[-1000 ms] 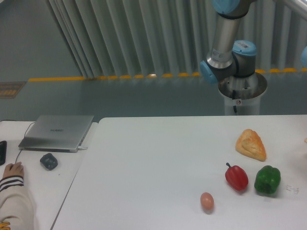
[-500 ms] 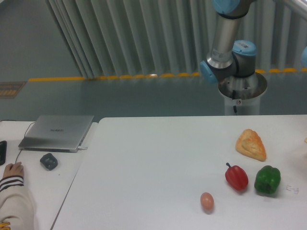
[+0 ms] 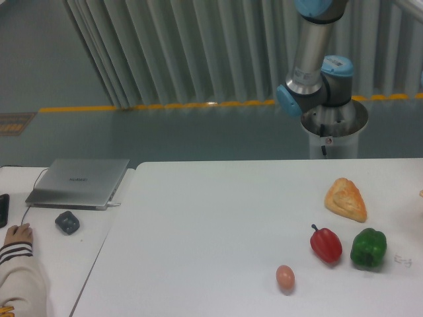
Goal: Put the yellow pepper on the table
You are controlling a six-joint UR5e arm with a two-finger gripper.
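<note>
The table [image 3: 211,218] fills the lower right of the view, a broad white top. Behind its far edge stands the arm [image 3: 314,72] on a round pedestal; its grey tube and blue joints rise out of the top of the frame. The pincer is out of view, so I cannot tell whether it is spread or pressed together, nor how it stands to the yellow pepper. That pepper does not show anywhere on the table or elsewhere in the frame; a small pale sliver at the right edge, level with the bread, is too little to name.

Left of the table is a smaller desk [image 3: 66,251] with a closed grey laptop [image 3: 79,181], a dark mouse [image 3: 67,222] near it, and a person's hand [image 3: 18,233] in a striped cuff at the left edge.

On the table's right part lie a bread piece [image 3: 345,199], a green pepper [image 3: 368,247] in front of it, a red pepper [image 3: 326,244] just beside the green one, and an egg [image 3: 285,277] nearer the front.
</note>
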